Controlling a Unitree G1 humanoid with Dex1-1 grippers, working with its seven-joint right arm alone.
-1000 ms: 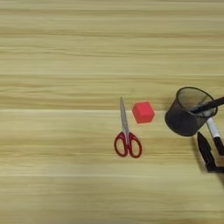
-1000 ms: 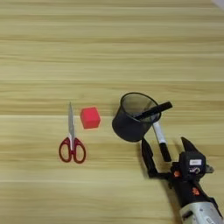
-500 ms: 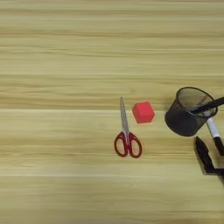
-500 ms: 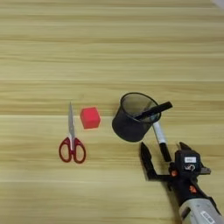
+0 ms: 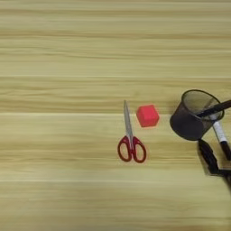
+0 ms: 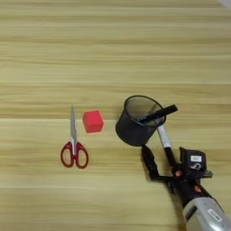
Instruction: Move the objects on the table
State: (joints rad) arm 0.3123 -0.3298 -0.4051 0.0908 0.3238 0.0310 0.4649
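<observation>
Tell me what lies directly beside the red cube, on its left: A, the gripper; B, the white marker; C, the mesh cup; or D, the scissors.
D: the scissors lie just left of the red cube, blades pointing away from the robot; the mesh cup is on its right.

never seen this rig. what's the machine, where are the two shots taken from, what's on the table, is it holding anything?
Both pictures come from a stereo camera on a humanoid robot's head, looking down on a wooden table. They show one scene, slightly offset. The silver forearm at lower right ends in the right gripper, with two black fingers spread apart. It holds nothing; the white marker lies on the table, its black end by one finger. Further left are a black mesh cup with a dark pen in it, a red cube and red-handled scissors.
</observation>
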